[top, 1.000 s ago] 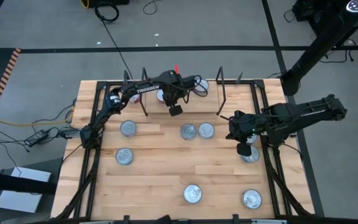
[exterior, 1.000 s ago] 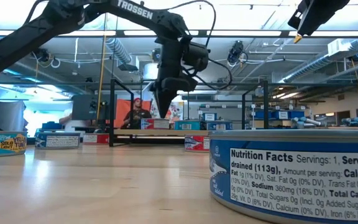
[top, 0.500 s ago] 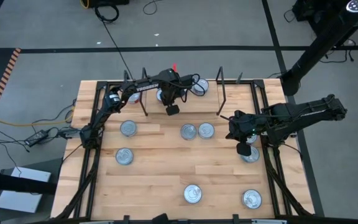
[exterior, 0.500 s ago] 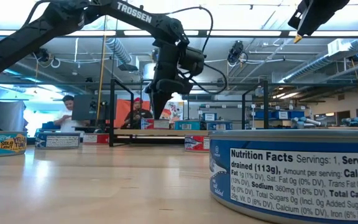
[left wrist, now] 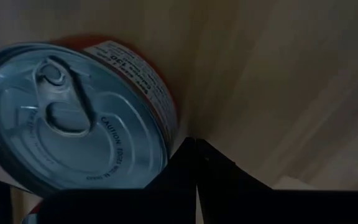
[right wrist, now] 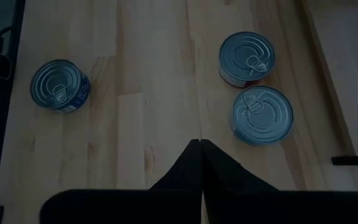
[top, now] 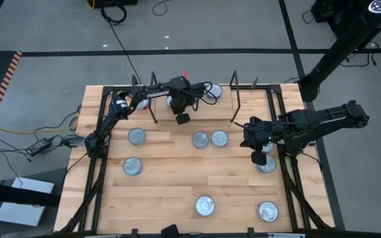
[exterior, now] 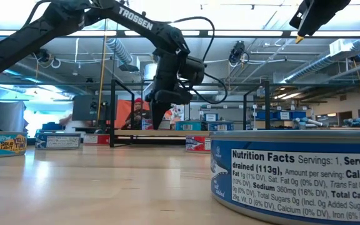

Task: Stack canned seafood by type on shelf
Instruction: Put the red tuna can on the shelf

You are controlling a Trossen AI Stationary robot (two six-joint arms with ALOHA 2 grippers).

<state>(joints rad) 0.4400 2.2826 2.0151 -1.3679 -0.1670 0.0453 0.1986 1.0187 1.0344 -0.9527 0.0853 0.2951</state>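
1. Tins with silver lids lie scattered across the table (top: 170, 192); a pair (top: 210, 139) sits side by side near its middle.
2. Left gripper (top: 183, 118) hangs over the shelf (top: 194, 106), fingers closed and empty, tips just beside a red-labelled tin (left wrist: 73, 118).
3. Right gripper (top: 259, 159) hovers above a tin (top: 267, 165) near the table's right edge, fingers closed, holding nothing.

silver-lidded red tin (left wrist: 73, 118), pale wood tabletop (top: 170, 185)

Black cables (top: 114, 12) on grey floor (top: 45, 26); seated person (exterior: 137, 112) beyond.
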